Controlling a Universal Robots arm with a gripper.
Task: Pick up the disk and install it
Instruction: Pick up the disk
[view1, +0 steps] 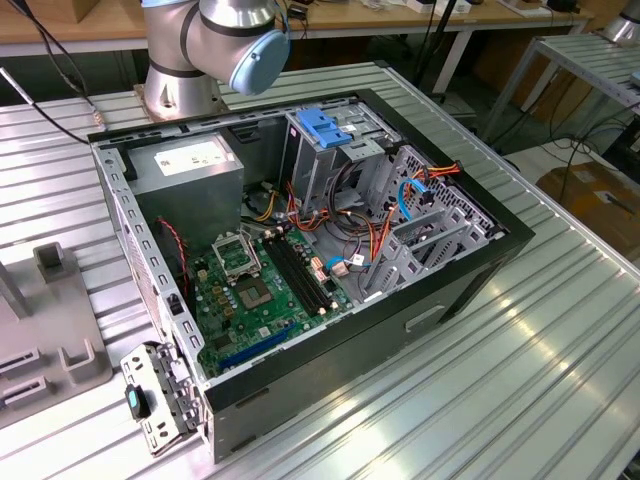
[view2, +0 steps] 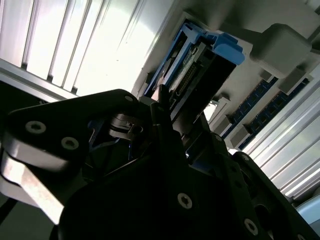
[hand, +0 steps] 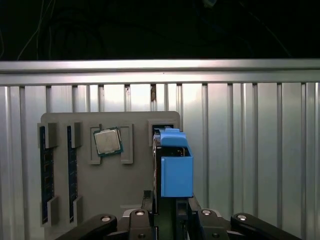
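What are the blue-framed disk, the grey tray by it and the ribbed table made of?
The disk has a blue frame that looks like moulded plastic: even matt colour. The grey tray seems matt plastic too. The table looks like bare ribbed metal, probably aluminium, by its sheen.

Open computer case (view1: 470, 275) on the table (view1: 560, 380), holder tray (view1: 40, 340) beside it.
The arm's base (view1: 180, 85) stands behind the case on the same table, and the tray lies at the exterior view's left of the case. Inside the case, the power supply (view1: 190, 170) sits in the far corner, the motherboard (view1: 250, 290) in front of it, the drive cage (view1: 330, 150) at its exterior view's right. In the first wrist view, the processor (hand: 108, 141) lies on the tray between the memory modules (hand: 46, 175) and the disk (hand: 175, 170), which stands in a slot.
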